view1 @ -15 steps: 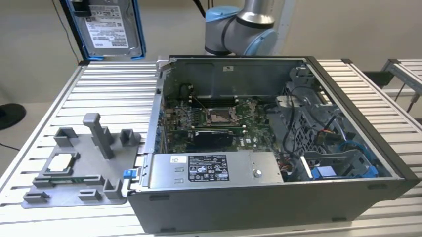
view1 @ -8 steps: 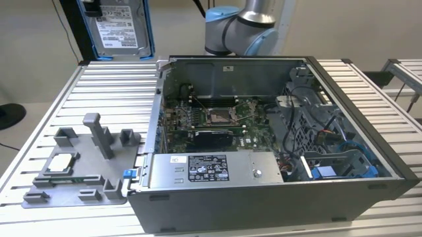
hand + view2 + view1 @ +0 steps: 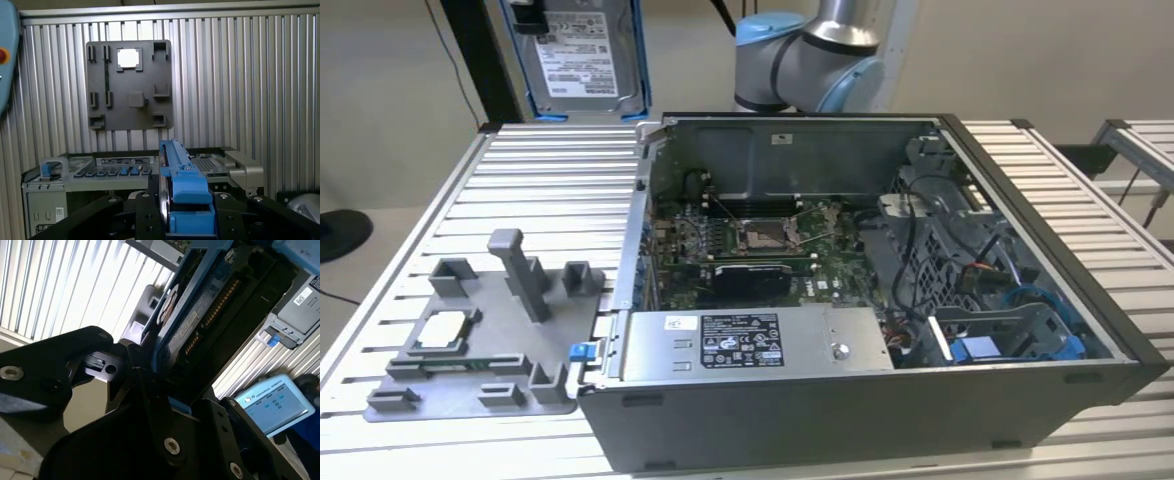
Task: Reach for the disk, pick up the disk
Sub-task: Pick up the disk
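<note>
- Robotics lab workbench: an industrial robot arm rises behind a ribbed aluminium table.
- An opened desktop computer case and a grey parts fixture sit on it.
- A teach pendant glows in the second wrist view.

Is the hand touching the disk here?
Touching. In the first wrist view the disk sits clamped by its blue frame between the black fingers of the hand, which press on both sides.
</note>
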Motion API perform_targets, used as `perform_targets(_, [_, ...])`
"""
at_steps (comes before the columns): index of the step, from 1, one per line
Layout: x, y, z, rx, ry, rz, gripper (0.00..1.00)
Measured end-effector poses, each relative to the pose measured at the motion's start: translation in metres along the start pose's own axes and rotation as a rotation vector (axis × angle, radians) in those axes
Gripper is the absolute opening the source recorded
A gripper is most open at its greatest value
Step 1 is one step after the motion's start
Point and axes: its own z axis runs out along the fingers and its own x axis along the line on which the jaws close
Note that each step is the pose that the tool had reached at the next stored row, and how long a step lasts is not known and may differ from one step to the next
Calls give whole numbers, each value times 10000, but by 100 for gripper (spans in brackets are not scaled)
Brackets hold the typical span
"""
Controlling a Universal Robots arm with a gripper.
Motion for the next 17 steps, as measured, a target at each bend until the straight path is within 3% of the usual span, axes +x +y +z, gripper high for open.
perform_targets(17, [-30, -453, 0, 0, 0, -1, 0])
